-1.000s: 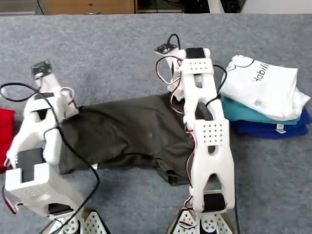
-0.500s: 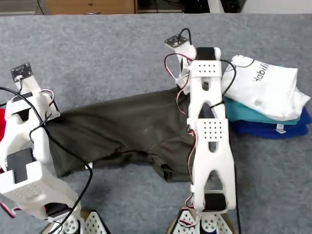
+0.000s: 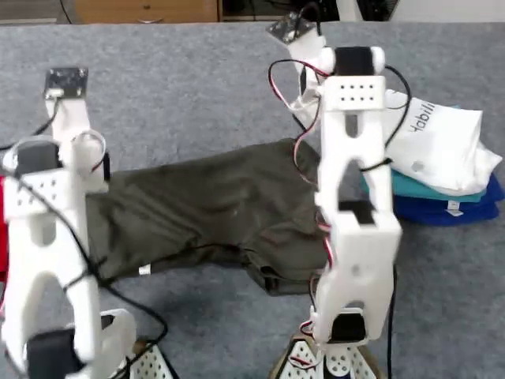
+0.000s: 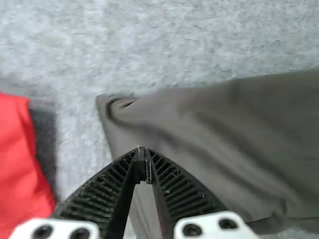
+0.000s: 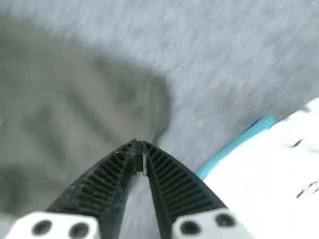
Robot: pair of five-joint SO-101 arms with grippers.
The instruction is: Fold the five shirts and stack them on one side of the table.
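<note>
A dark olive shirt (image 3: 213, 205) lies spread across the middle of the grey table (image 3: 173, 87). My left gripper (image 4: 142, 165) is shut and hovers over the shirt's (image 4: 219, 144) left end, near its corner. My right gripper (image 5: 139, 155) is shut too, above the shirt's (image 5: 70, 114) right corner. I see no cloth between either pair of fingers. Both arms stand raised over the shirt's ends. A red shirt (image 4: 20, 159) lies just left of the olive one. At the right sits a folded stack: a white shirt (image 3: 438, 142) on a teal one (image 3: 410, 187) on a blue one (image 3: 442, 207).
The left arm (image 3: 47, 213) covers most of the red shirt (image 3: 2, 237) at the table's left edge. The stack's white shirt (image 5: 279, 164) and teal shirt (image 5: 234, 147) lie close to the right gripper. Bare table stretches behind the olive shirt. A wooden cabinet (image 3: 142, 9) stands beyond the far edge.
Both arms have risen from low over the shirt's ends. The olive shirt was drawn out to the left and now lies still and flat.
</note>
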